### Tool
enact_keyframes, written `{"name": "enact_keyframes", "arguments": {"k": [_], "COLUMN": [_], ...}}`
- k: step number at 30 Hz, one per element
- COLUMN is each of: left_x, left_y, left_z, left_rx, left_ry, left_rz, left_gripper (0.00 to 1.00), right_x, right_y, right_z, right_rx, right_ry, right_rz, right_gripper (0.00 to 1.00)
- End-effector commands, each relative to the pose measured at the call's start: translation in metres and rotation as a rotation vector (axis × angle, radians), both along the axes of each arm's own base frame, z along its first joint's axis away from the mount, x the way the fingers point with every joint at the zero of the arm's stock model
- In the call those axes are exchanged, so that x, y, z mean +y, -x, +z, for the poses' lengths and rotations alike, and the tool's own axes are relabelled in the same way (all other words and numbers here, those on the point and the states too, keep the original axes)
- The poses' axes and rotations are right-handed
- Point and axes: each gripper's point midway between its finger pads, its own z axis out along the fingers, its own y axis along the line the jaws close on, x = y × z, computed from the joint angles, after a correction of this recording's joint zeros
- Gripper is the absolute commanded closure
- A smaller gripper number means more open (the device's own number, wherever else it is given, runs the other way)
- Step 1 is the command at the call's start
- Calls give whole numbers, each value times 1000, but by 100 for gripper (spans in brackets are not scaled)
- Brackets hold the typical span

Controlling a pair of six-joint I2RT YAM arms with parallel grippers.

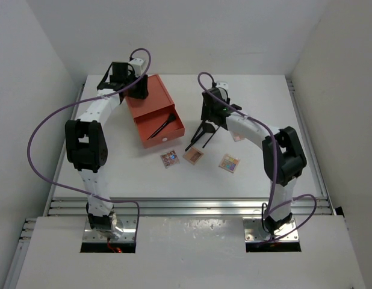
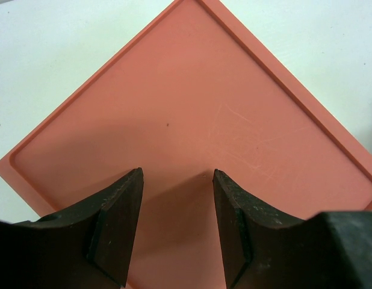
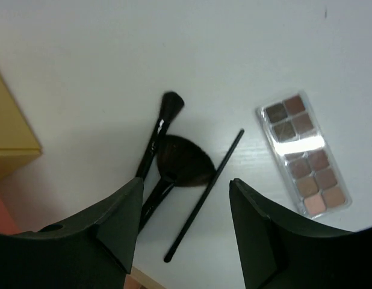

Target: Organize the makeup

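Three black makeup brushes lie together on the white table: a round-headed brush point(image 3: 162, 126), a fan brush point(image 3: 183, 159) and a thin stick brush point(image 3: 204, 195); they also show in the top view point(image 1: 195, 139). My right gripper point(image 3: 186, 186) is open and empty, hovering above them point(image 1: 208, 123). A long palette point(image 3: 303, 153) of brown and pink pans lies just to their right. Three small square palettes point(image 1: 170, 158) point(image 1: 193, 156) point(image 1: 229, 162) lie in front. Another brush point(image 1: 162, 127) lies in the open drawer. My left gripper point(image 2: 177, 174) is open and empty, close above the orange box top point(image 2: 192, 102).
The orange drawer box point(image 1: 151, 96) stands at the back left with its drawer point(image 1: 168, 135) pulled out toward the front. Its yellow side point(image 3: 8, 129) shows at the left of the right wrist view. White walls enclose the table on three sides.
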Motion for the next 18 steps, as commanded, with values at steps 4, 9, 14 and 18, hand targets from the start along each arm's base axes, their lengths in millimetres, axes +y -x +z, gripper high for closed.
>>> {"name": "enact_keyframes", "arguments": {"k": [4,9,14,18], "left_x": [12,12,12,12], "left_y": [10,12,12,12], "left_z": [-36,-34,-34,-34], "left_rx": [117,117,117,117], "left_ry": [5,5,5,5], "left_rz": [35,35,35,35], "left_gripper": [44,44,44,44], "right_x": [-15,-20,-14,-14], "right_y": [20,27,32,30], "right_z": [-60,-83,-101,-107], "right_rx": [204,272,325,329], "right_ry": [-76,-87,-151,-142], "right_rz": [-183,-256,-269,-237], "right_gripper": [44,51,52,52]}}
